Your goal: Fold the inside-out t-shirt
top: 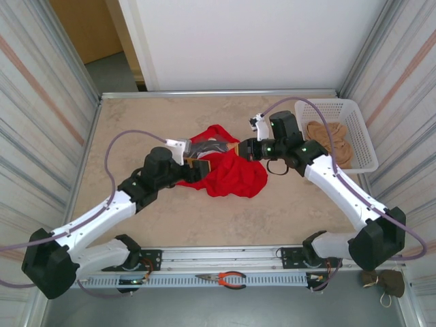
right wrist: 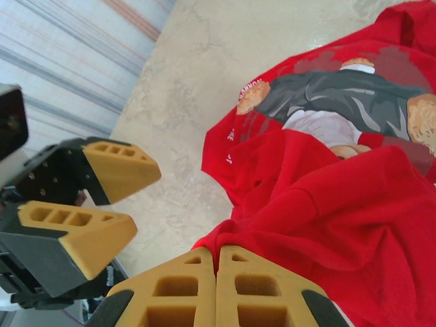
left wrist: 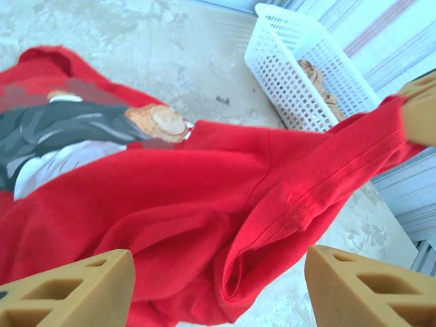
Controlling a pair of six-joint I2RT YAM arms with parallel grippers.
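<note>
The inside-out t-shirt [top: 231,176] lies bunched, no clear long axis, between wide left claw [top: 196,163] and right claw [top: 240,148] pinching it.

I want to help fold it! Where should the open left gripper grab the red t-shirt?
Grab the stitched hem of the t-shirt, straight ahead of the left gripper. It stands up as a taut ridge held by the shut right gripper, so fingers could probably straddle it.

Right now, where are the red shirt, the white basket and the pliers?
red shirt [top: 231,178], top view, middle of the crumpled cloth
white basket [top: 363,136], top view, its right wall
pliers [top: 221,278], top view, where the orange handles meet
</note>
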